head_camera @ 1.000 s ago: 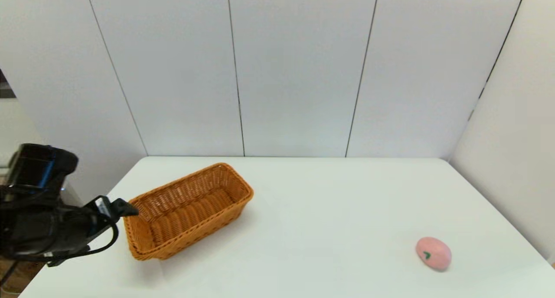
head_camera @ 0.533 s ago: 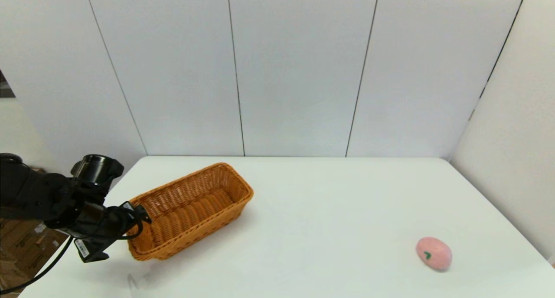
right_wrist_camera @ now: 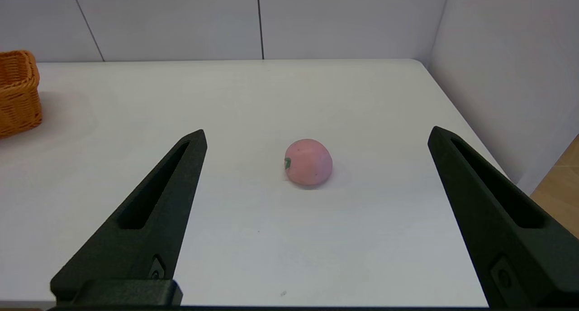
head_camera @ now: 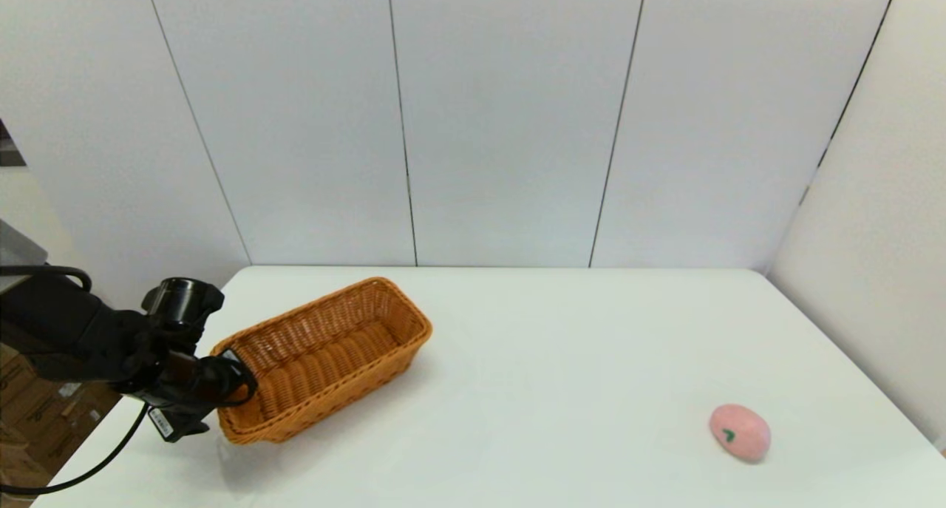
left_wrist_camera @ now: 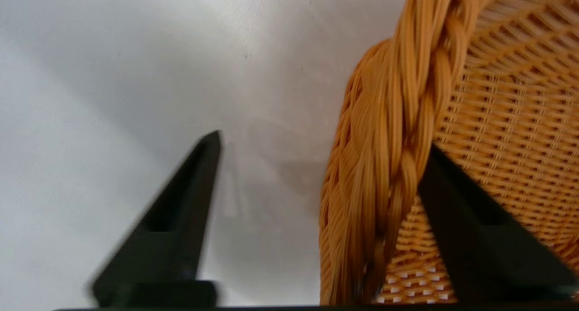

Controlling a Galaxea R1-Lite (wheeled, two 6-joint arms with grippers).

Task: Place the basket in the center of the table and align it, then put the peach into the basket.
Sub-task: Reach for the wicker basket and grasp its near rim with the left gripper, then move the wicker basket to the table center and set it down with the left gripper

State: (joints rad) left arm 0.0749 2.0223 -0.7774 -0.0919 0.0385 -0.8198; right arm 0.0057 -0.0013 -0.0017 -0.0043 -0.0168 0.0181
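The orange-brown woven basket (head_camera: pixel 347 345) lies at an angle on the left part of the white table (head_camera: pixel 562 345). My left gripper (head_camera: pixel 235 381) is at its near-left end. In the left wrist view this gripper (left_wrist_camera: pixel 323 142) is open and straddles the braided rim (left_wrist_camera: pixel 398 121). One finger (left_wrist_camera: pixel 466 216) is inside the basket, the other finger (left_wrist_camera: pixel 190 202) outside over the table. The pink peach (head_camera: pixel 740 432) rests far off at the near right. My right gripper (right_wrist_camera: pixel 317 131) hangs open a short way before the peach (right_wrist_camera: pixel 309 161), apart from it, and is out of the head view.
White wall panels close off the table's far side and right side. The table's left edge runs just beside the left arm. The far end of the basket (right_wrist_camera: pixel 18 93) shows in the right wrist view. White tabletop stretches between basket and peach.
My left arm has swung in toward the basket's near-left end and come down over its rim. The basket and the peach have stayed where they were.
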